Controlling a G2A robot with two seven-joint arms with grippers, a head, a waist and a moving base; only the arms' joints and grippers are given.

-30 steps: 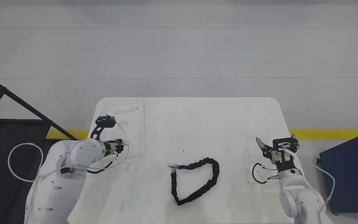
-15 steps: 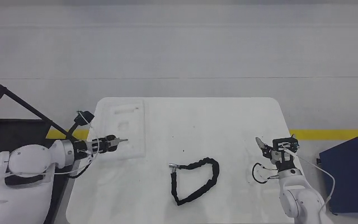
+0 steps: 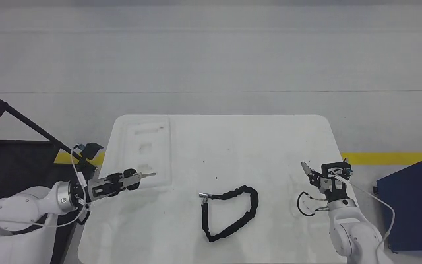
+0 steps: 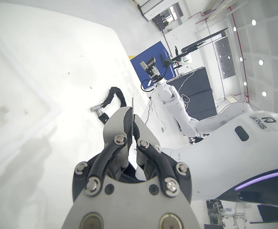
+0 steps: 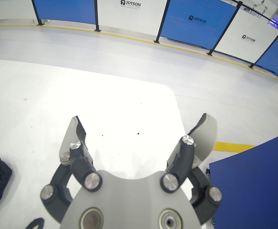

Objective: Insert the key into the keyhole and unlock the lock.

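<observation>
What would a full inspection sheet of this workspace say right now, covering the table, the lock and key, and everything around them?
Surface: white table, a few dark specks.
Job's things: black chain lock lies in a loop mid-table, with its metal head at the loop's left end. The key is held well apart from it, blade sticking out.
Clutter: shallow white tray on the table's far left part.
Jaws: left jaws shut on the key, above the table's left side. Right jaws open, holding nothing, by the table's right edge.
Cables: black cable loops beside the right arm's wrist.
Surroundings: grey floor, yellow line, blue box, blue and white partition panels.
</observation>
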